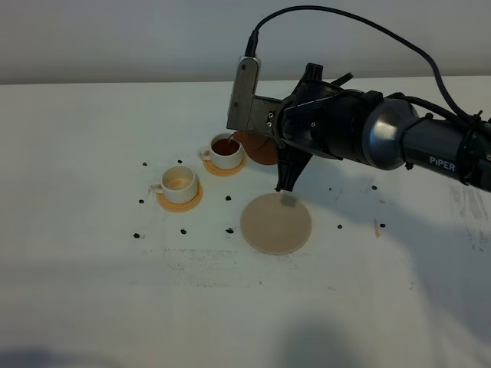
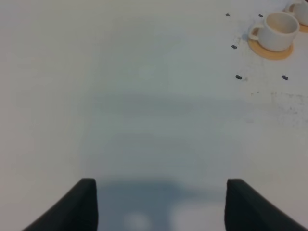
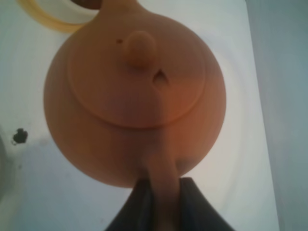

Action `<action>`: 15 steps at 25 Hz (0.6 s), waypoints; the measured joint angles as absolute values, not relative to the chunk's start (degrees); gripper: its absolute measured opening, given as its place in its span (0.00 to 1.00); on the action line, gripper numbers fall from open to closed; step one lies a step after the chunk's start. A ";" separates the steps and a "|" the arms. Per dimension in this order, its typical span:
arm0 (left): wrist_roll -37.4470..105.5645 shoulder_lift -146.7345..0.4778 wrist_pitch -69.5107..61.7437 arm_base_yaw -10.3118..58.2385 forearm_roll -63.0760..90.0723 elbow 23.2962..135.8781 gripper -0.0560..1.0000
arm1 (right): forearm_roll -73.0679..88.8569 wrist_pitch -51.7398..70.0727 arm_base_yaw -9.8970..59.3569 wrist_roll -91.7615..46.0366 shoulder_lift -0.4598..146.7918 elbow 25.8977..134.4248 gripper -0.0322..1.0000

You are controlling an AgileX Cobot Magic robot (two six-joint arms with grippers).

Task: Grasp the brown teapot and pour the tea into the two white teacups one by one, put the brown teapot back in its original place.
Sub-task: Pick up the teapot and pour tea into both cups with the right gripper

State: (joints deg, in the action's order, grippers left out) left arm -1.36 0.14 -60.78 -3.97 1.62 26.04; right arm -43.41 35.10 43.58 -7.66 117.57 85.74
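Note:
My right gripper is shut on the loop handle of the brown teapot and holds it tilted above the table. Its spout is at the rim of the far white teacup, which holds dark tea. In the right wrist view the teapot fills the frame and the fingers clamp its handle. The near white teacup looks pale tan inside and also shows in the left wrist view. Each cup stands on an orange-tan coaster. The pale beige round coaster lies bare. My left gripper is open and empty.
Small black marks dot the white table around the cups and the beige coaster. The right arm reaches in from the right, above the table. The left gripper hovers over bare table left of the cups.

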 joint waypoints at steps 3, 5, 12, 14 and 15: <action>-1.36 0.14 -60.78 -3.97 1.62 26.04 0.56 | -43.41 35.10 43.58 -7.66 117.57 85.74 0.12; -1.36 0.14 -60.78 -3.97 1.62 26.04 0.56 | -43.41 35.10 43.58 -7.66 117.57 85.74 0.12; -1.36 0.14 -60.78 -3.97 1.62 26.04 0.56 | -41.31 35.10 43.58 -7.23 117.57 85.74 0.12; -1.36 0.14 -60.78 -3.97 1.62 26.04 0.56 | -40.48 35.10 43.58 -6.51 117.57 85.74 0.12; -1.36 0.14 -60.78 -3.97 1.62 26.04 0.56 | -40.19 35.10 43.58 -5.89 117.57 85.74 0.12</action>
